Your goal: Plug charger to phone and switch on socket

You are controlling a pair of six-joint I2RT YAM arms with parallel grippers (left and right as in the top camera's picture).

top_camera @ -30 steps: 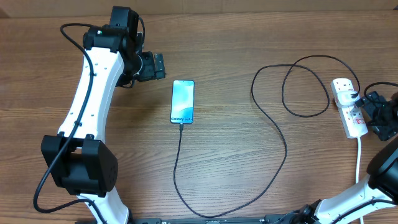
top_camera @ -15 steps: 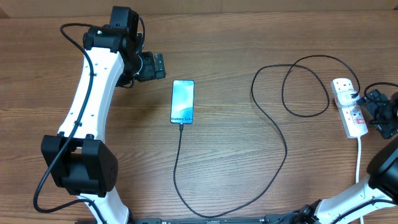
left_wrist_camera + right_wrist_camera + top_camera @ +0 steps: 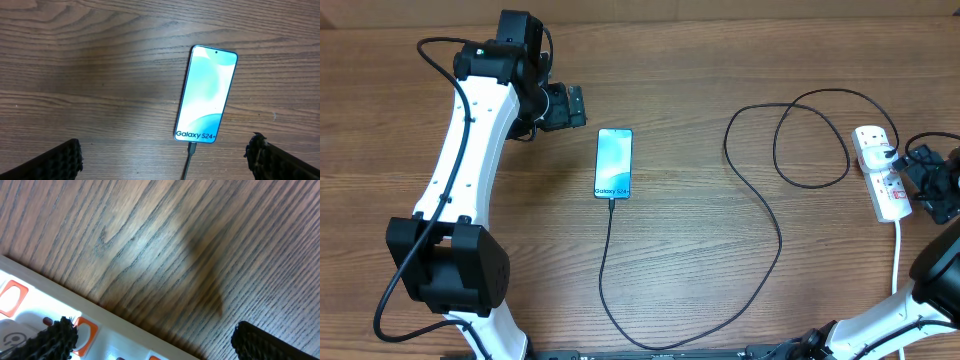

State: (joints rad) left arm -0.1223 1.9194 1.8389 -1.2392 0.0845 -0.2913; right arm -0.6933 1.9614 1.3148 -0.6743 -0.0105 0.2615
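Charger (image 3: 760,215) sits in phone (image 3: 614,164).
Left tool (image 3: 574,106) gapes at phone's 10 o'clock; right tool (image 3: 913,171) gapes at socket (image 3: 878,175).

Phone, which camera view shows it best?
The left wrist view: the phone is close and large, its Galaxy S24+ text is readable and the charger cable meets its bottom edge. Overhead shows the phone whole but small. The right wrist view does not show it.

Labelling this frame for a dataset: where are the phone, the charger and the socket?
phone (image 3: 614,163), overhead view, middle of its screen.
charger (image 3: 780,235), overhead view, rightmost bend of its cable.
socket (image 3: 886,196), overhead view, white body.
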